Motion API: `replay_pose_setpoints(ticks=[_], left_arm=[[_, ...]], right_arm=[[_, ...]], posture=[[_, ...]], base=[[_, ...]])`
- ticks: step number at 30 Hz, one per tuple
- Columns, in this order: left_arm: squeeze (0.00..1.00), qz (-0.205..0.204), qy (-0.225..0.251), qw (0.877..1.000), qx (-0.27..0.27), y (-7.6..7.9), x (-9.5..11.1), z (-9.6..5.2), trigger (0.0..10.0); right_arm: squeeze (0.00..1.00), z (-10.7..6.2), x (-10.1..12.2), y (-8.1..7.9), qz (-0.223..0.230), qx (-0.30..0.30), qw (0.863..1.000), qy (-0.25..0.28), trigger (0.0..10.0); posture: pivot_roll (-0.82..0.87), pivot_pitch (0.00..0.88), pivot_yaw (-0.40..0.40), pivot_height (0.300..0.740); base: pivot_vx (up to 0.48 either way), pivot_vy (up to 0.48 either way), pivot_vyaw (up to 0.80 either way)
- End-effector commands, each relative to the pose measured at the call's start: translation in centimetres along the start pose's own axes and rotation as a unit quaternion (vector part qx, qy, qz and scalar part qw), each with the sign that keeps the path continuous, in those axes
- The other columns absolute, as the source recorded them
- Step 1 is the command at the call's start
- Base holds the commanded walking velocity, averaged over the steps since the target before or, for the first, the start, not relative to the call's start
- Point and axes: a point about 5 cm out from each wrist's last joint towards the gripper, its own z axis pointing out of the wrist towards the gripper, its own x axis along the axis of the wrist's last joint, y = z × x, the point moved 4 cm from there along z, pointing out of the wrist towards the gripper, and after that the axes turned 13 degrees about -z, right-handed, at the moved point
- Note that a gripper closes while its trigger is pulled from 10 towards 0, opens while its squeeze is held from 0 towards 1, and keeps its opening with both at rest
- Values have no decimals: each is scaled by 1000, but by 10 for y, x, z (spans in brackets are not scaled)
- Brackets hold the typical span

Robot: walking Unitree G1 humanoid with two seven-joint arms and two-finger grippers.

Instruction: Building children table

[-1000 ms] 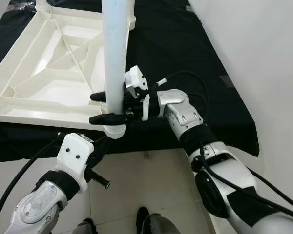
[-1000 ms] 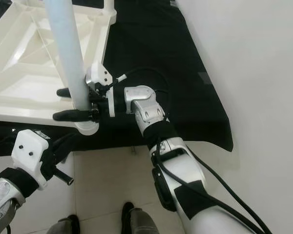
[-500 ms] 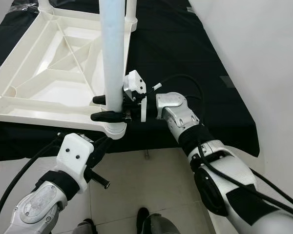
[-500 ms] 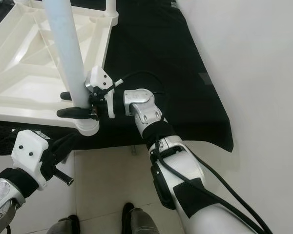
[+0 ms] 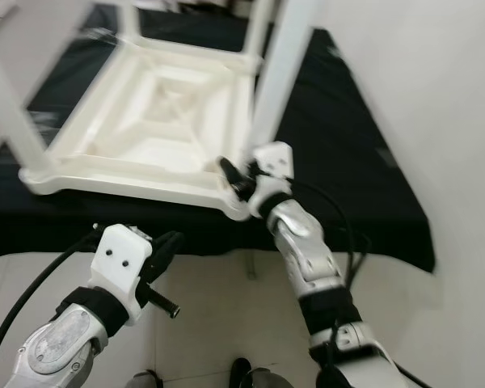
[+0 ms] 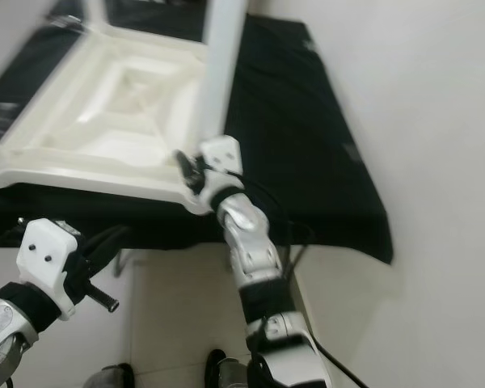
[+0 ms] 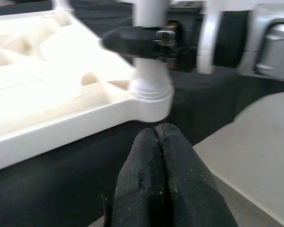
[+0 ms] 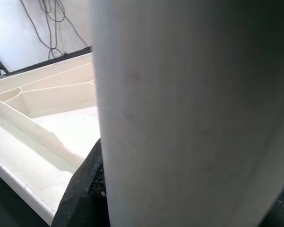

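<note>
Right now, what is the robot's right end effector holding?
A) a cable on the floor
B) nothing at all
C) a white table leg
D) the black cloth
C: the right end effector is clamped on the white table leg just above the corner socket of the upside-down white tabletop; the left wrist view also shows a black finger across that leg.

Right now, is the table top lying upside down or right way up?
Upside down: the white table top shows its ribbed underside, with the leg rising from its corner socket.
</note>
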Motion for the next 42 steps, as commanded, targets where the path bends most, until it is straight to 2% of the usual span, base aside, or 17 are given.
replay_pose_setpoints(ticks=[1,2,6,7,8,15,16,21,23,26,27,28,29,31,34,38,42], left_arm=[[0,0,-11,1000,1,1,-4,-2,10000],[0,1,-10,1000,3,0,-4,-2,10000],[0,2,-8,1000,4,0,-3,-2,10000],[0,2,-8,1000,4,0,-3,-1,10000],[0,2,-7,1000,4,1,-3,-1,10000],[0,0,-6,1000,4,1,-3,0,10000],[0,-1,-6,1000,3,3,-3,-1,10000],[0,-1,-6,1000,3,4,-3,-1,10000],[0,-2,-6,1000,5,4,-4,-2,10000],[0,-2,-6,1000,6,4,-4,-2,10000],[0,-2,-6,1000,7,4,-4,-2,10000],[0,-2,-6,1000,7,4,-4,-2,10000],[0,-2,-7,1000,8,3,-4,-3,10000],[0,-2,-8,1000,9,3,-4,-3,10000],[0,-1,-8,1000,9,3,-4,-3,10000],[0,0,-8,1000,10,2,-4,-4,10000],[0,0,-8,1000,12,2,-4,-4,10000]], right_arm=[[263,-5,-41,-40,24,73,994,-80,10000],[1000,0,-29,-43,28,92,994,-57,10000],[1000,7,4,-43,39,124,991,0,10000],[984,9,12,-41,43,137,990,16,10000],[0,11,22,-36,44,153,987,36,10000],[0,14,38,-26,27,199,977,73,10000],[0,13,43,-26,9,270,958,90,10000],[0,10,48,-27,-1,322,941,101,10000],[0,6,49,-30,-23,369,923,103,10000],[0,5,49,-31,-30,384,917,104,10000],[0,4,52,-33,-27,401,909,109,7294],[0,4,52,-33,-27,401,909,109,7294],[0,2,55,-34,-21,419,900,117,0],[0,-1,58,-38,-21,453,882,126,0],[0,-2,58,-38,-25,463,877,127,0],[0,-1,57,-37,-30,465,876,125,0],[0,2,53,-30,-43,436,891,117,0]], posture=[[146,303,-168,740],[146,303,-168,740],[155,296,-174,740],[155,295,-175,740],[157,294,-176,740],[158,292,-179,740],[165,300,-184,740],[167,303,-186,740],[167,305,-195,740],[161,303,-200,740],[161,303,-200,740],[161,303,-200,740],[157,306,-197,740],[160,309,-196,740],[160,309,-196,740],[160,311,-195,740],[147,312,-200,740]], base=[[0,0,0],[0,0,0],[0,0,0],[0,0,0],[0,0,0],[0,0,0],[0,0,0],[0,0,0],[0,0,0],[0,0,0],[0,0,0],[0,0,0],[0,0,0],[0,0,0],[0,0,0],[0,0,0],[0,0,0]])
